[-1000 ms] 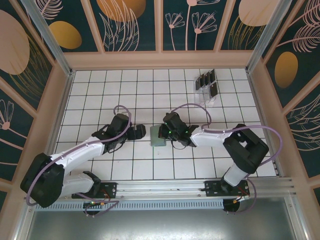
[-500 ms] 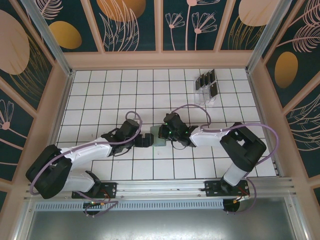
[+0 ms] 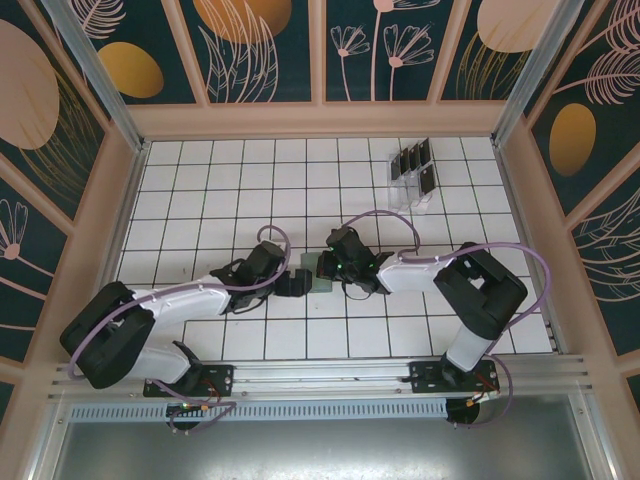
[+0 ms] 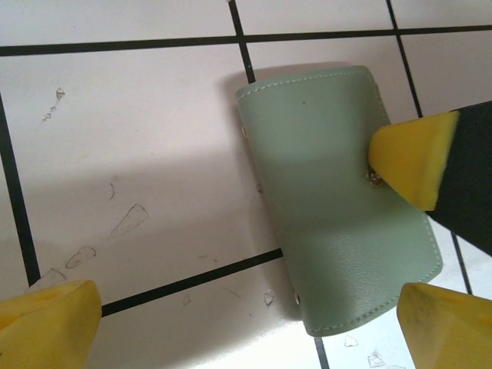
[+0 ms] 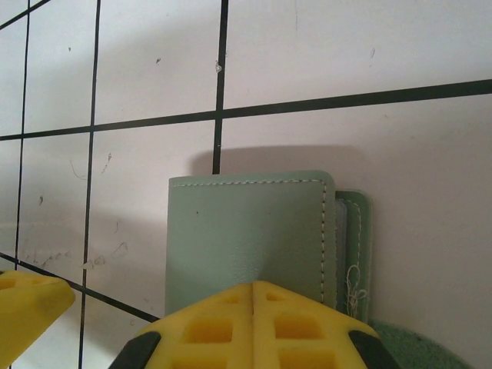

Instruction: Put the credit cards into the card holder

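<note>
Left gripper has slid right, up to card holder, jaws wide apart, card holder end between them
Right gripper pads together, tip pressing on card holder, which lies flat mid table; credit cards stand in clear rack, far right

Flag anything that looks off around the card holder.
Nothing serious. The holder lies flat, closed and roughly square to the tile lines. In the right wrist view, what looks like a loose thread hangs at its stitched tab edge, and the tiles carry a few scuff marks.
</note>
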